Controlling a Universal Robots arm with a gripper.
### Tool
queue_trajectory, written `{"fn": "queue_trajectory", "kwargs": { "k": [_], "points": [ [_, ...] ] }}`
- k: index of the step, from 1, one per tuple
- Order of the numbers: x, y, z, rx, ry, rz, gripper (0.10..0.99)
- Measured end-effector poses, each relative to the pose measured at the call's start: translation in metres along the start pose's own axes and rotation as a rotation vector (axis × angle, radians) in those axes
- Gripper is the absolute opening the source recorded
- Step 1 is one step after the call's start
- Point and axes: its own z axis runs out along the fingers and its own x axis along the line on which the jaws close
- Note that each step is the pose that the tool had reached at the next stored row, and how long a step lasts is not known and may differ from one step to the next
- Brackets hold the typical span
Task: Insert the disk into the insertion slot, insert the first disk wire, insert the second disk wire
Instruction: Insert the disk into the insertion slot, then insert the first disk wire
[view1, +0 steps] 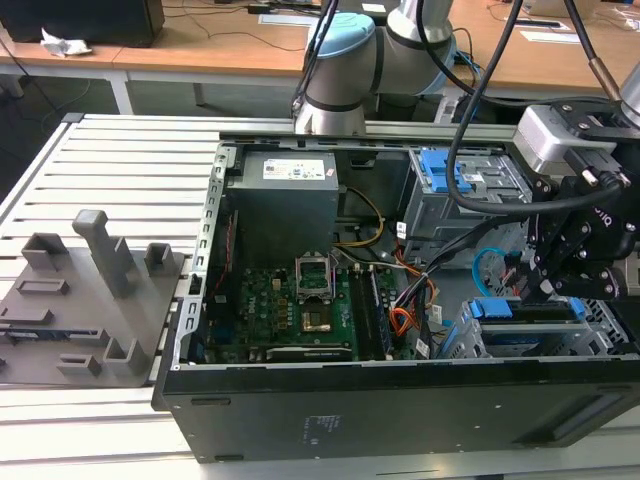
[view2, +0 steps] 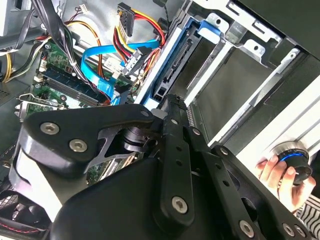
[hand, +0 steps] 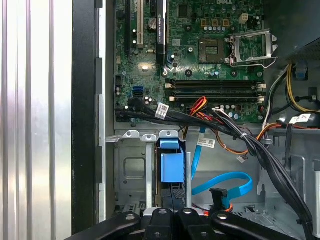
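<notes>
Quick rundown for you. In the exterior view your gripper (view1: 552, 292) hangs at roughly 3 o'clock. It's right over the insertion slot (view1: 467, 345), which sits at about 4 o'clock inside the open computer case (view1: 400, 405). The disk (view1: 497, 309) is down in that slot on its edge, with the blue carrier showing at the rim. In the first wrist view the fingers (hand: 161, 215) look shut together on top of the disk's exposed edge, so I'd call that a push on the disk.

Neither wire looks plugged in at the disk end. In the first wrist view the second disk wire (hand: 227, 181) curls in a loop on the case floor just beside the slot, and its black plug lies loose near the gripper. In the second wrist view the first disk wire (view2: 131, 37) hangs its black plug just beside the disk's connector edge, close but apart from it.

Other stuff in the exterior view: the motherboard (view1: 290, 310) is at about 7 o'clock in the case, and the grey bay with the blue latch (view1: 445, 175) is at 1 o'clock. A grey fixture block (view1: 90, 290) sits on the slatted table (view1: 110, 165) at 9 o'clock, close beside the case. In the second wrist view a hand (view2: 272, 172) rests on a blue-ringed knob (view2: 296, 161) beyond the slot's outer wall.
</notes>
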Motion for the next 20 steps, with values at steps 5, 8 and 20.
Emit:
{"fn": "queue_trajectory", "kwargs": {
  "k": [5,8,20],
  "points": [
    [0.0000,-0.0001,0.0000,0.000,0.0000,0.000,0.106],
    [0.0000,-0.0001,0.0000,0.000,-0.0001,0.000,0.106],
    [-0.0033,-0.0108,-0.0003,0.000,0.0000,0.000,0.302]
  ]
}}
